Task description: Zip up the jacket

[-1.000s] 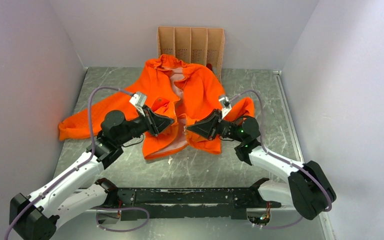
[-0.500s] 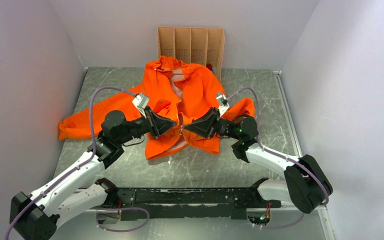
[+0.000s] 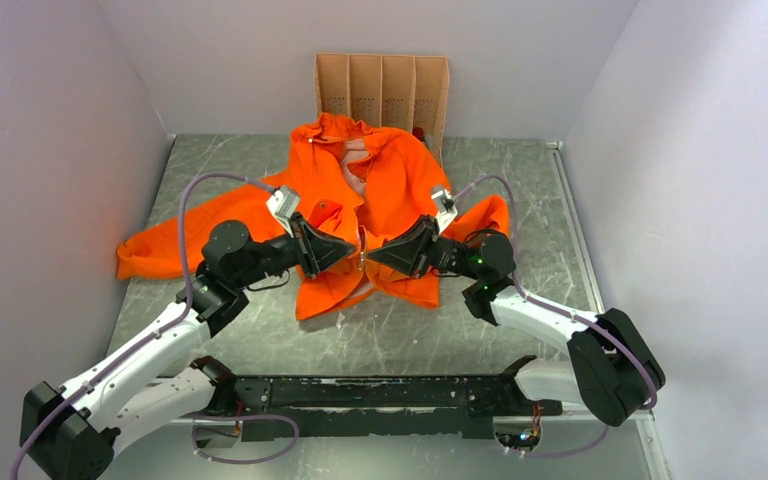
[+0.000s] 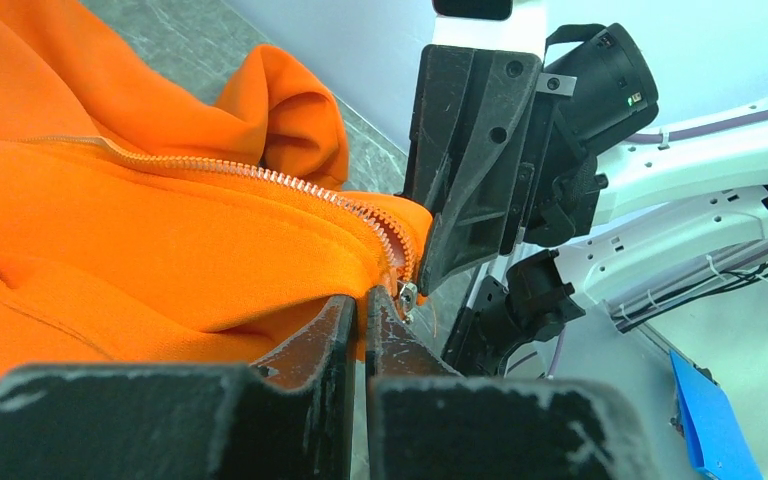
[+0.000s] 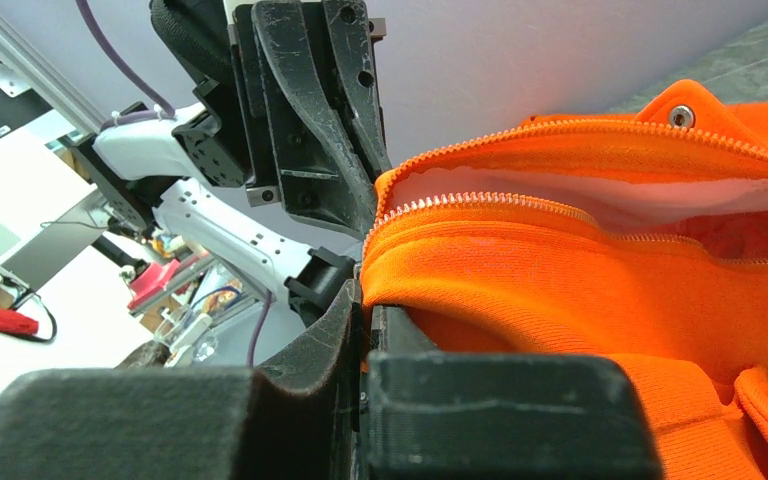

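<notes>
Left end effector and right end effector each pinch a lower zipper edge of the jacket on the surface, aligning halves; next likely means seating pin into slider

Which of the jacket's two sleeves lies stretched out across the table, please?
On the jacket, the sleeve at the robot's left lies long and flat; the other sleeve is bunched in a heap.

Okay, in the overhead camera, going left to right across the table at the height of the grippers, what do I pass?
The jacket's outstretched sleeve → left gripper → right gripper → right arm's green-lit wrist.
</notes>
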Available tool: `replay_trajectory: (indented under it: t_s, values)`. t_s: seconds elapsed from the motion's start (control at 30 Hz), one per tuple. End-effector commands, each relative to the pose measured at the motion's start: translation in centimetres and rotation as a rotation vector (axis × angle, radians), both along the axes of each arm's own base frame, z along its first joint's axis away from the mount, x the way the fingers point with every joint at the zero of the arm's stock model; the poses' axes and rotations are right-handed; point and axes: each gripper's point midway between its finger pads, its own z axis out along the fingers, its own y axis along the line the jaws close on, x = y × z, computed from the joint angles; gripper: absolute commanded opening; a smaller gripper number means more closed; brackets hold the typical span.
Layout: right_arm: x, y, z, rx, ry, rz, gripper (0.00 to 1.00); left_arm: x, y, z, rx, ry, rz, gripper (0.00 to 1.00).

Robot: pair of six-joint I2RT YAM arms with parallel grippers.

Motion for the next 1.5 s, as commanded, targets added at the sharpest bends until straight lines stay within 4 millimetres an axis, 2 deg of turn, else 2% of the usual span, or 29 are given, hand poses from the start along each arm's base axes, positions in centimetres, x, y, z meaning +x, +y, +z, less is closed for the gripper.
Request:
replay_trajectory:
  t_s: [0.0, 0.53, 1.47]
  values:
    - [0.1, 0.2, 1.7, 0.036, -0.047, -0.005, 0.00, -0.6, -0.3, 2.0, -0.040, -0.088, -0.046, 0.08]
    - [0.5, 0.2, 1.6, 0.032, -0.036, -0.027, 0.00, -0.6, -0.3, 1.9, -0.036, -0.090, -0.050, 0.08]
    - [1.4, 0.1, 3.1, 0.046, -0.054, -0.083, 0.00, -0.3, -1.1, -0.7, 0.053, -0.052, -0.058, 0.08]
